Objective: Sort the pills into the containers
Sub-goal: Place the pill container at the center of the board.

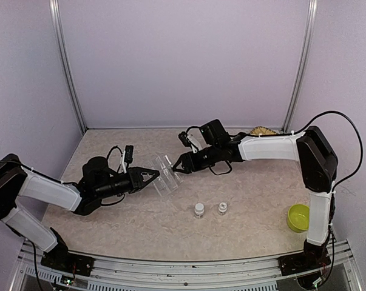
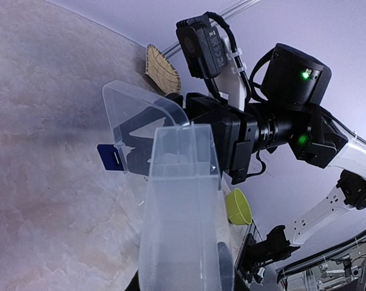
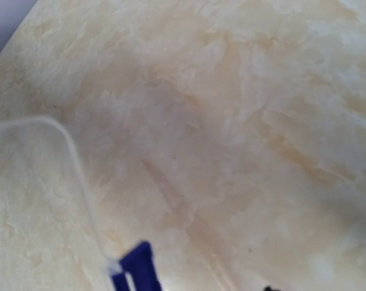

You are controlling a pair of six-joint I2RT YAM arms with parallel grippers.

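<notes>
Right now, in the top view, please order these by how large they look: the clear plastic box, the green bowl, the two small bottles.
1. clear plastic box, the largest.
2. green bowl.
3. left bottle and right bottle: they look alike, so I do not rank them.

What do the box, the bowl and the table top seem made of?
The box looks like clear glossy plastic: one sees through its walls. The bowl is probably plastic, opaque lime green and smooth. The table top is beige, marbled, matte: stone or laminate, unclear.
</notes>
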